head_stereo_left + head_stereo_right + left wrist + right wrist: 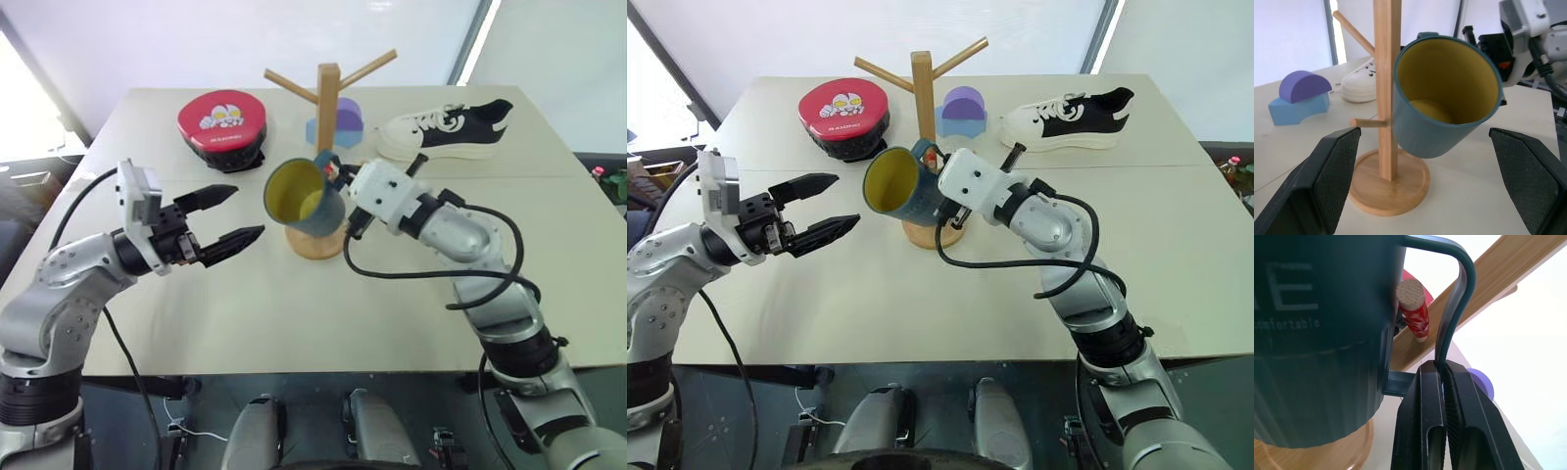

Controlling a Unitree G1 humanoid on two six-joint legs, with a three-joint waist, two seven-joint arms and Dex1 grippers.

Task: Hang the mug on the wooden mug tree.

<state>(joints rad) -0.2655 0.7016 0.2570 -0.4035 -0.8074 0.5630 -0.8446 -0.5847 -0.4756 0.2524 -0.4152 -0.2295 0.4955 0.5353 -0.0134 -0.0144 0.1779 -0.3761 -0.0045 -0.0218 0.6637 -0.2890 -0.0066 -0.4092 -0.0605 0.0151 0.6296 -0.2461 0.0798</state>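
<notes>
Mug (302, 197) is hanging in the air, tipped on its side with its yellow inside facing the left claw (227, 217), just in front of the wooden mug tree (328, 108) on the bench (294, 313). The right claw (1442, 382) is pinching the mug's loop handle (1457, 308) between its pressed-together fingers, and the right wrist view is showing a red-marked peg (1413, 306) sitting right at the opening of that loop, though whether the peg is already passing through it is hard to tell. The left claw is standing spread wide and holding nothing, near the mug's mouth. Judging from this, the pick-up is done and the release is remaining, while whether the hooking is done is hard to tell.
</notes>
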